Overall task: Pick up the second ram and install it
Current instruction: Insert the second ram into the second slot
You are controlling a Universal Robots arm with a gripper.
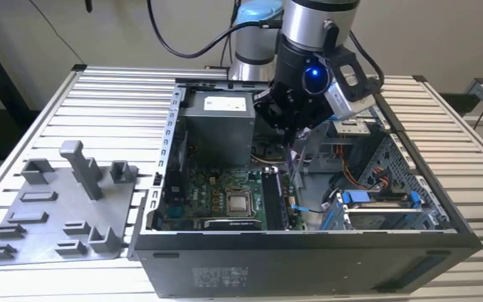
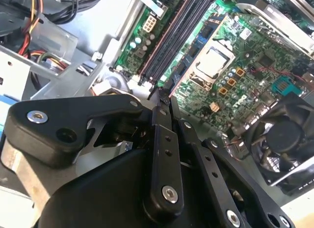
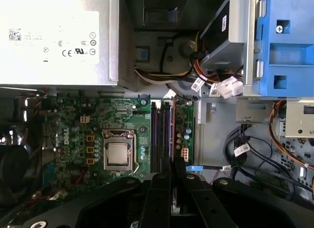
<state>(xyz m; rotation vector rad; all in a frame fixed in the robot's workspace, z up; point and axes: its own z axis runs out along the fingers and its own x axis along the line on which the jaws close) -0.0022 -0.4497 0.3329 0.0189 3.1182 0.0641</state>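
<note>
While the fixture plate (image 1: 53, 214) sits at the table's (image 1: 443, 107) left edge, the gripper (image 1: 290, 135) hangs over the case's (image 1: 309, 264) memory slots (image 3: 159, 135), apparently pinched shut on the second ram (image 1: 292, 165); slight misalignment could jam it against a slot wall.

Cutting off the arm (image 1: 317, 25) at the exterior view's top edge. Burying the tip of the gripper (image 1: 292, 139) in shadow inside the computer case (image 1: 309, 264), leaving its hold unclear. Cropping the power supply (image 3: 54, 39) at the first wrist view's border and the fan (image 2: 287, 139) at the second wrist view's.
</note>
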